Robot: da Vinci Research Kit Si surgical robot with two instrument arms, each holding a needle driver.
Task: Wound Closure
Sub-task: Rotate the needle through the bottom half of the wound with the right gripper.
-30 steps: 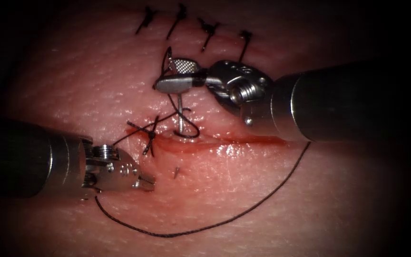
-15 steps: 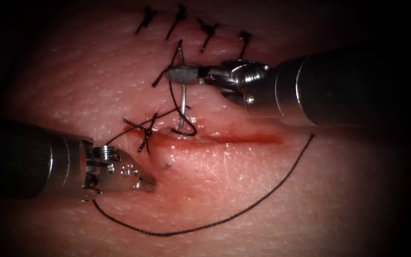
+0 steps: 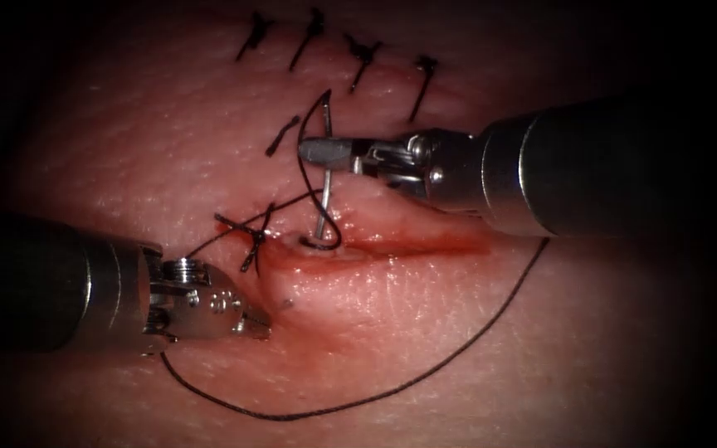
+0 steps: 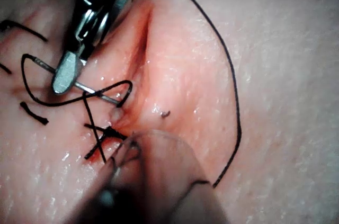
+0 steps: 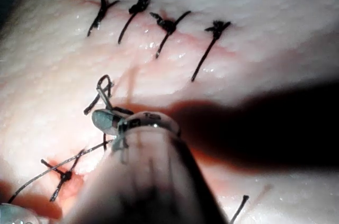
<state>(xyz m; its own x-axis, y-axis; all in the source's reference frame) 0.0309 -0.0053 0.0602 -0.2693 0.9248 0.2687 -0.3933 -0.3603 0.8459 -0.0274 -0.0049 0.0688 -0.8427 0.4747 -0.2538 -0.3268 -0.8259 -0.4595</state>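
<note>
My right tool [image 3: 313, 151] reaches in from the right with its jaws shut on the curved needle [image 3: 322, 203], roughly at mid-curve. Below the jaws the needle's grey shaft slants down into the tissue [image 3: 168, 149] just above the cut [image 3: 425, 245]. Its other end arcs up above the jaws. In the left wrist view the same jaws [image 4: 66, 75] clamp the needle [image 4: 98, 93]. Dark thread [image 3: 358, 402] loops around the needle and sweeps in a wide arc below the cut. My left tool [image 3: 260, 325] rests low on the left, jaws shut, with nothing visible between them.
A knotted stitch [image 3: 252, 236] with cut ends sits at the cut's left end. Several finished stitches [image 3: 358, 50] line the far tissue. Red fluid [image 3: 375, 247] pools along the cut. A short cut end of thread [image 3: 282, 135] lies left of the right jaws.
The right jaws stood open around the needle a second ago and have shut on it. That tool has rolled, and the needle's upper end has shifted right. The left tool has barely moved.
</note>
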